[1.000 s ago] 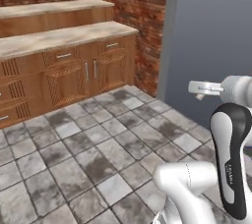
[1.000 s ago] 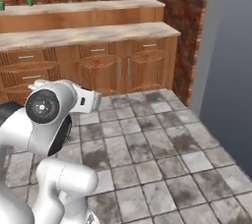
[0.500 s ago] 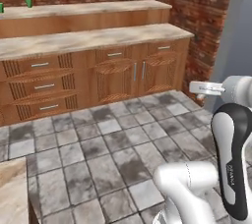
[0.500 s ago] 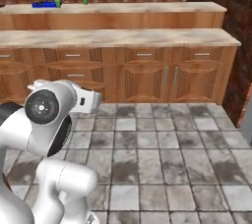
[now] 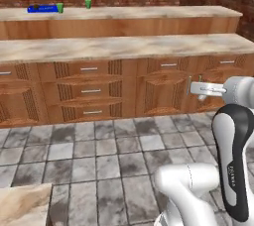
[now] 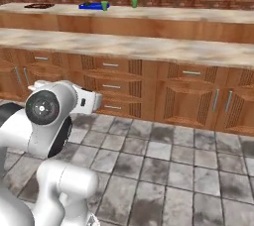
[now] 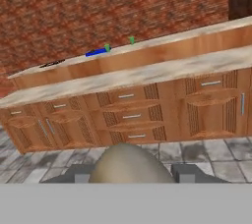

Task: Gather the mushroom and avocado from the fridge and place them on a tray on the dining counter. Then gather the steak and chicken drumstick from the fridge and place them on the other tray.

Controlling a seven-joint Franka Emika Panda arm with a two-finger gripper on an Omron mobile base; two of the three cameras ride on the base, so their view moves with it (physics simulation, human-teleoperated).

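Hand view shows the claw clenched on a rounded beige mushroom. Far ahead, the blue tray lies on the table beside two green cups, the brown tray further left. Bare tiled floor lies open up to the cabinets.

tiled floor open ahead, cabinet fronts wall off the far side, lower tabletop bare, upper tabletop carries blue tray, two green cups beside it, dark tray further left
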